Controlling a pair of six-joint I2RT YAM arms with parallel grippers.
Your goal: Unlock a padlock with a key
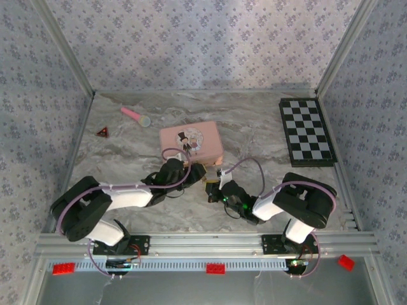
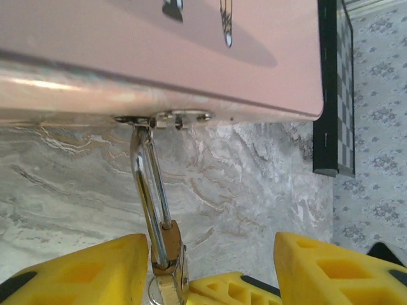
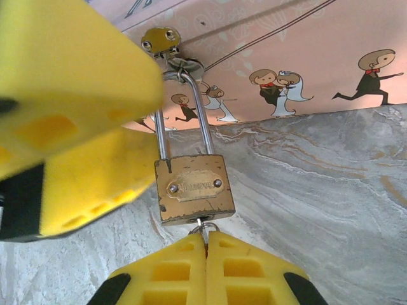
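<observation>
Brass padlock (image 3: 194, 189) hangs by its silvery shackle (image 3: 181, 114) from the hasp (image 3: 162, 41) on the front edge of the pink tin (image 3: 331, 38), with the body lying out toward the arms over the marbled worktop (image 3: 318, 210). Looks locked: both shackle legs sit down in the body.

Right gripper (image 3: 206, 241) fully closed, fingertips pressed together just under the keyhole end, pinching the key (image 3: 204, 227). Only a sliver of metal and a small ring show between fingertips and lock, so the key looks inserted; can't tell how deep. Grip is in line with the lock body, likely so a wrist roll turns the key.

Left gripper (image 2: 210, 251) spread wide, holding nothing. Padlock sits between its fingers, close against one, the other well clear. It is opening and moving away from the lock.

Step judged: letting go of the lock with the left gripper while the right holds the key. Risk: the tiny key slips in the pads, or the unclamped body rotates with it.
</observation>
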